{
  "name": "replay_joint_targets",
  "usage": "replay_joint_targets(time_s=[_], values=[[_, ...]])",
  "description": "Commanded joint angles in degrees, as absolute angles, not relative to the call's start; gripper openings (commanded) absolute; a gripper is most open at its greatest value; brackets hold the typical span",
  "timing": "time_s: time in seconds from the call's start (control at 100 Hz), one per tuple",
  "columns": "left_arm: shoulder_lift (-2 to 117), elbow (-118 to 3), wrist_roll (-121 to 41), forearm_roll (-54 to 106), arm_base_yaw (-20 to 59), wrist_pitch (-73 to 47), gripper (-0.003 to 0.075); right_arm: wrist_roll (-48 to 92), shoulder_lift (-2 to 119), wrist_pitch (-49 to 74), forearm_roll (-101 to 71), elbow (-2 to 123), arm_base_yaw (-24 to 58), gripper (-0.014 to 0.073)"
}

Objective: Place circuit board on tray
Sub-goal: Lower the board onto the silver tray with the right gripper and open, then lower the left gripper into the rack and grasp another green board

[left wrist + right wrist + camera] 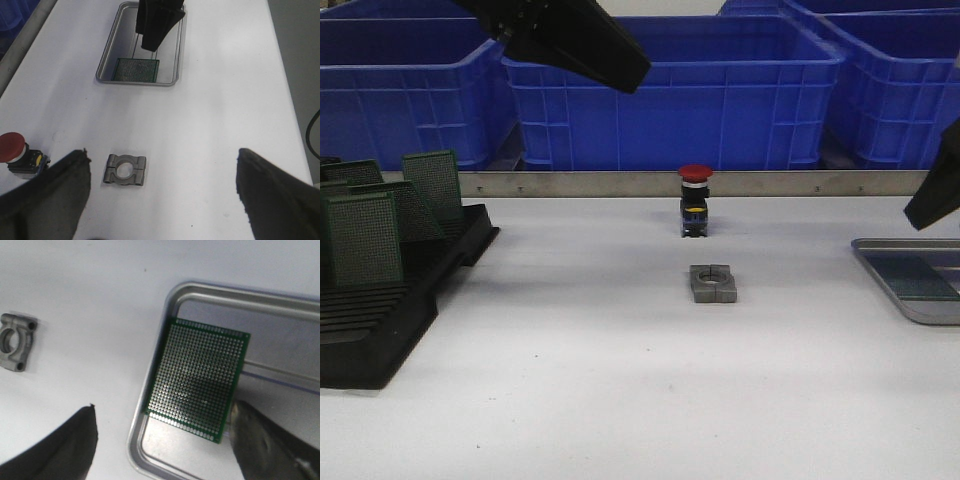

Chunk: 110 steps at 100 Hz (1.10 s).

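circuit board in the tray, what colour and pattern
Green, covered in a regular grid of small silvery holes. The circuit board shows best in the right wrist view.

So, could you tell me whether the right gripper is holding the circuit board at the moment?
No, the circuit board lies flat in the tray, and the right gripper is open with its fingers clear of it.

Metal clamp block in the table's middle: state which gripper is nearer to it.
Left. The left gripper hangs open well above the clamp block; the right gripper hovers over the tray, far off at the table's right.
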<state>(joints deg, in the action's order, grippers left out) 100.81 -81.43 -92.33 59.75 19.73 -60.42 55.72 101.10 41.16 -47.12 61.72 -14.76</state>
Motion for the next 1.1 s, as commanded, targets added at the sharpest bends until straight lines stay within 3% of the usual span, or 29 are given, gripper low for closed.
replay_joint_targets(time_s=[0.0, 0.61, 1.09], values=[[98.0, -83.1, -91.4, 63.0, 19.3, -61.2, 0.0566, 56.1, 95.6, 42.7, -48.2, 63.2, -14.9, 0.0567], [95.6, -83.1, -90.7, 31.7, 11.7, -59.6, 0.0565, 66.1, 84.5, 44.3, -48.2, 63.2, -4.7, 0.0567], [95.6, -83.1, -90.0, 18.0, 5.0, -61.3, 0.0565, 66.1, 83.5, 43.8, -48.4, 63.2, -4.4, 0.0567]])
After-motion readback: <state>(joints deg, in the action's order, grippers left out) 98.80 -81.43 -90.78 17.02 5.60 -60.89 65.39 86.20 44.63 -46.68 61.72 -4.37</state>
